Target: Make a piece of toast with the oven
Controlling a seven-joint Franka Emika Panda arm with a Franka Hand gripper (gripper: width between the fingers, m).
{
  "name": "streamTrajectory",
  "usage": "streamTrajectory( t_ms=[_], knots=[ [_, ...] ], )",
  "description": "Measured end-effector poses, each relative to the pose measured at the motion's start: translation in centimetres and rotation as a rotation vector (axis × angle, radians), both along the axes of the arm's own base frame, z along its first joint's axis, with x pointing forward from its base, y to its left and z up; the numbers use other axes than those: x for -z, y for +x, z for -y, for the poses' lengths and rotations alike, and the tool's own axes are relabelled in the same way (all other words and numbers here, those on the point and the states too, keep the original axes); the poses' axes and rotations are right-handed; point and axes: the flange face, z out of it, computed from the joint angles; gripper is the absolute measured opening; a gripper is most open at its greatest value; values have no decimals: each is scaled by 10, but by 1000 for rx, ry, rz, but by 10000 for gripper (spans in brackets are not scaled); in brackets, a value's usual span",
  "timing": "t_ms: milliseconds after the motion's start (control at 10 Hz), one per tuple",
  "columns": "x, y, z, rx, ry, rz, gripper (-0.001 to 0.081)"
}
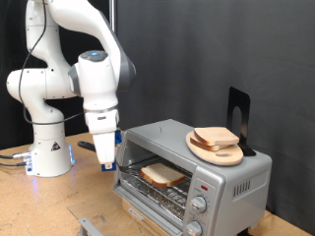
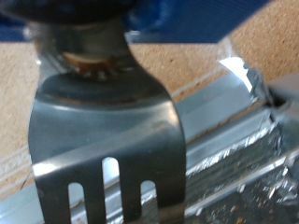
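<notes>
Centre-left of the exterior view, your gripper (image 1: pixel 105 157) hangs at the open mouth of the oven (image 1: pixel 192 172), on its left side. It's gripping a slotted metal spatula (image 2: pixel 107 140); the wrist view shows the handle running up into the hand and the blade filling the frame. The fingers themselves are hidden, so I read the hold from the handle only.

The piece of toast (image 1: pixel 162 175) lies flat on the wire rack (image 1: pixel 157 192) inside the oven, lower centre of the exterior view. It looks pale, so my read is it's loaded, not browned. The spatula blade isn't visibly touching it; the exterior view doesn't resolve the blade tip.

Step in hand, as I judge it: bread is placed and the tool sits at the oven mouth beside the rack. Any move here needs a level blade and clearance from the rack wires and the upper edge of the opening.

Around it:
- round wooden plate (image 1: pixel 215 146) with more bread slices (image 1: pixel 215 137) on the oven roof, right of centre
- black stand (image 1: pixel 238 118) behind the plate
- two knobs (image 1: pixel 198 211) at the oven's lower right front
- foil-lined tray (image 2: pixel 238 149) behind the blade in the wrist view

The door is visible in the exterior view, folded down open
</notes>
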Motion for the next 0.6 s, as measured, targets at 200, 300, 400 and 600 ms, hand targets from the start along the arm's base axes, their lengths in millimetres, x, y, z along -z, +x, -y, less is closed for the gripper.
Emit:
streamTrajectory(
  t_ms=[200,300,400,600],
  knots=[
    [-1,-16,18,6,25,12,395],
    [-3,-22,26,12,37,19,395],
    [-6,-29,34,19,50,27,395],
    [-13,-39,48,56,78,49,395]
  ],
)
